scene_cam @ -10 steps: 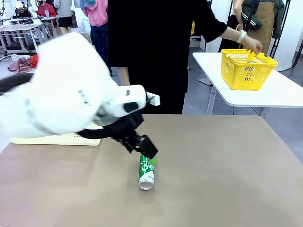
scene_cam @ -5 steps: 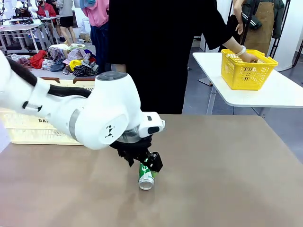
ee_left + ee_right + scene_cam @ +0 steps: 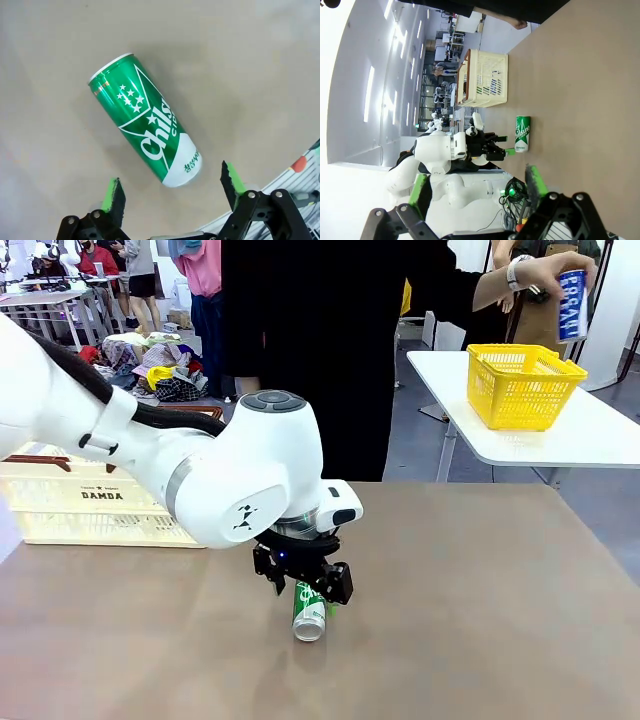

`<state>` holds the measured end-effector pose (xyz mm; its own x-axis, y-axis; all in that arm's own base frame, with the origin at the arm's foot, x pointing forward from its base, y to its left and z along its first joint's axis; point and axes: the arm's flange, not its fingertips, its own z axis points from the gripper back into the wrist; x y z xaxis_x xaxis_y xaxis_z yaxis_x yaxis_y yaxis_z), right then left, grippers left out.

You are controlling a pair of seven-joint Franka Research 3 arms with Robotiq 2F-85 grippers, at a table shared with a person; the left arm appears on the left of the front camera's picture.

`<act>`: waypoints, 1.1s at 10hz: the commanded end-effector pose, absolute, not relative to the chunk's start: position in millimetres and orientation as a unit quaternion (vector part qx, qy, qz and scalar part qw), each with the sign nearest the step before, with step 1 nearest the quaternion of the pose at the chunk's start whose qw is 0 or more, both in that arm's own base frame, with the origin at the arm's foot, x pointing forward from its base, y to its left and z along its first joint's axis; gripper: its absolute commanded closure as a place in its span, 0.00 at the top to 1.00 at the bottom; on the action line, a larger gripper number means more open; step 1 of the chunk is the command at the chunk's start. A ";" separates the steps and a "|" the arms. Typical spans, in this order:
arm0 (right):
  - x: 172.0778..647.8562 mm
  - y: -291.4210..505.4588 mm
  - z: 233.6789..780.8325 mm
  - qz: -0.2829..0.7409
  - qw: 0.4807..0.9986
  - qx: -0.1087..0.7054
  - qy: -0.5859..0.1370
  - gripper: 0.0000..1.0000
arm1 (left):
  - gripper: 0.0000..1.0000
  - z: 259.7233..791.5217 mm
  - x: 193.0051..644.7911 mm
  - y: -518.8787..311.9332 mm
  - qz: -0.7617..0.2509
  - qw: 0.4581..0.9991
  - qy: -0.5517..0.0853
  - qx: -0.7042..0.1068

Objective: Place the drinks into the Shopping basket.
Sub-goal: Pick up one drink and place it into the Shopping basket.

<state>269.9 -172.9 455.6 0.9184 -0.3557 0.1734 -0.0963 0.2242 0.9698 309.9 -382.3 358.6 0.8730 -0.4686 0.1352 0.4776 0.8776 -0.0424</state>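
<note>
Brown bench [image 3: 480, 620] spreads across the foreground, and a person in black stands at its far side. A green can [image 3: 150, 135] lies on its side near the middle of the bench, one silver end toward the robot. Just over the can's far end hangs the left gripper [image 3: 305, 585], its fingers spread wide to either side and gripping nothing. A cream basket [image 3: 90, 505] with a brown rim, printed DAMDA, sits at the bench's far left, well apart from the green can. The person's raised hand [image 3: 540, 275] holds a blue can [image 3: 572, 302] above a yellow basket [image 3: 520, 390], which rests on a white bench [image 3: 600, 440] beyond. The right gripper [image 3: 477, 192] is released, with nothing between its green pads.
</note>
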 end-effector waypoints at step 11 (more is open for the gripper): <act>271.6 -173.0 458.0 -0.081 0.754 0.623 -0.192 1.00 | 1.00 456.0 359.2 -235.5 -0.228 0.951 0.062 -0.201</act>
<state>269.9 -172.9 455.4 0.9184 -0.3558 0.1730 -0.0960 0.2239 0.9699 362.3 -315.6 411.7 0.9195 -0.3929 0.0137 0.3708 0.8551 -0.3625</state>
